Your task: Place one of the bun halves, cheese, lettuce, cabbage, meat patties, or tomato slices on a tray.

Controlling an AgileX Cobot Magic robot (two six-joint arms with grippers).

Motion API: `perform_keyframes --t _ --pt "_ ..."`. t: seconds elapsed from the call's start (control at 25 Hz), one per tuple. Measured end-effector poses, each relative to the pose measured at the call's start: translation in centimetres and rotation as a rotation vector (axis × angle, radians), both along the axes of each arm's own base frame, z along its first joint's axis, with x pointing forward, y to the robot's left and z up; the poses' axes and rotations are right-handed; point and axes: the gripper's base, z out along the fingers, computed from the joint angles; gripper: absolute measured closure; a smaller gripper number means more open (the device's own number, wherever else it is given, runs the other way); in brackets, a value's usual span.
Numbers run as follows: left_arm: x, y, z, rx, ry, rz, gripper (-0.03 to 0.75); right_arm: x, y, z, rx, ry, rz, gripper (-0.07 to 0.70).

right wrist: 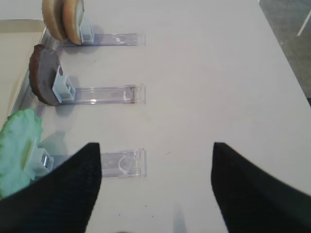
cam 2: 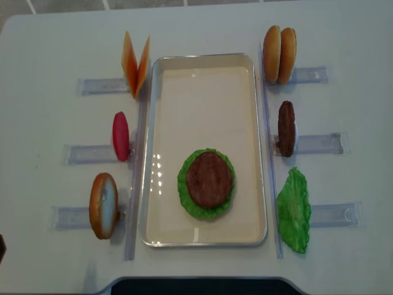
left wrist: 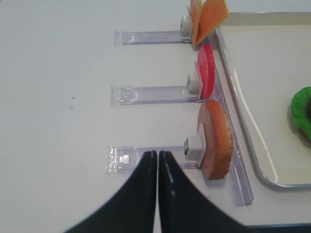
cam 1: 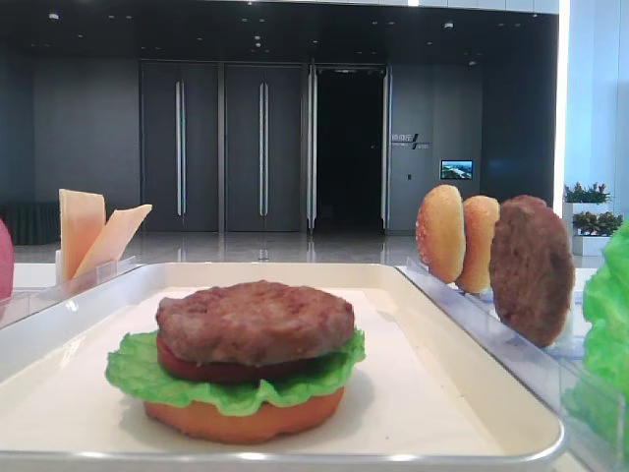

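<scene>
On the tray sits a half-built burger: bun base, a green lettuce leaf, a tomato slice and a brown meat patty on top. My left hand is pressed shut with nothing in it, hovering over the worktop just short of the near clear rack, where a bun half stands on edge against its white clip. My right hand stands wide open and empty short of the rack holding the spare lettuce, with the second patty and two more bun halves in the racks beyond it.

Cheese slices lean together at the far left rack, and a spare tomato slice stands in the middle one.

My guess is cheese or a bun half goes on next. The cheese looks thin, light and probably a little flexible, so I would pinch it across its faces near the top edge, clear of the clip. The bun half looks stiffer and rounded with a smooth skin that could slip; I would take it across its thickness near the upper rim and lift straight up. The racks look light enough to drag along if the piece sticks.
</scene>
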Motion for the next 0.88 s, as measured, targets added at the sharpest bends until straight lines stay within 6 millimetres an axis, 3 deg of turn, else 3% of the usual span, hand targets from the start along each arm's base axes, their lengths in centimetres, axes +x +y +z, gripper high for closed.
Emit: perform_keyframes --t 0.88 --pt "0.00 0.00 0.00 0.000 0.000 0.000 0.716 0.01 0.10 0.03 0.006 -0.003 0.009 0.144"
